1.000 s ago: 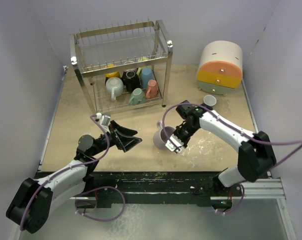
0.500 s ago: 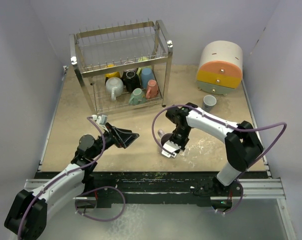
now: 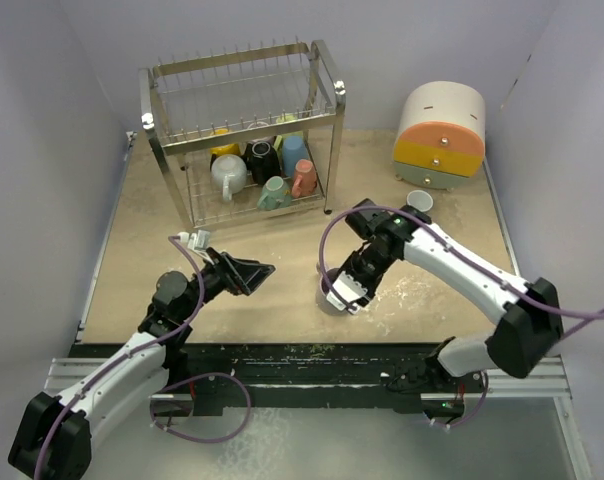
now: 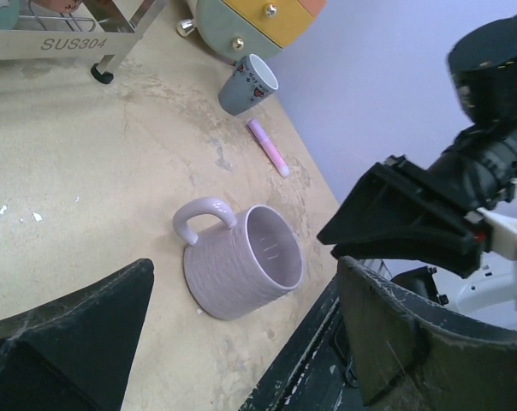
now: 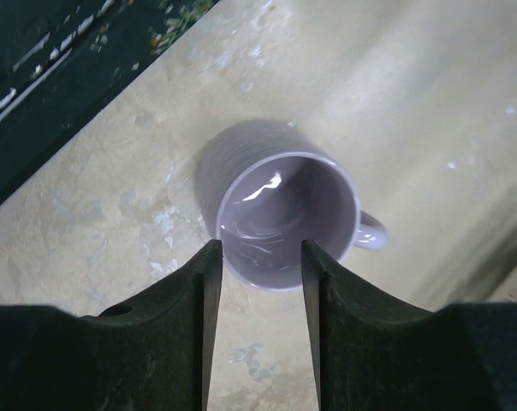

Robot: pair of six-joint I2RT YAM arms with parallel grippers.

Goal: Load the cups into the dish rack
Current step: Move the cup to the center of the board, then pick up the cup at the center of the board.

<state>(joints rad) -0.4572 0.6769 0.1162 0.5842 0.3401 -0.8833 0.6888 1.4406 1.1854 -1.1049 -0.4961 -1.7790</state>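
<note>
Right wrist view, lilac mug just below right gripper, jaws apart, holding nothing

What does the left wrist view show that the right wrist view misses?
Only the left wrist view shows a grey mug standing beside the drawer unit, a pink bar, and the dish rack base. Only the right wrist view looks straight down into the lilac mug, which is empty, past the open right gripper. Both show that mug upright on the table, ungripped.
</note>
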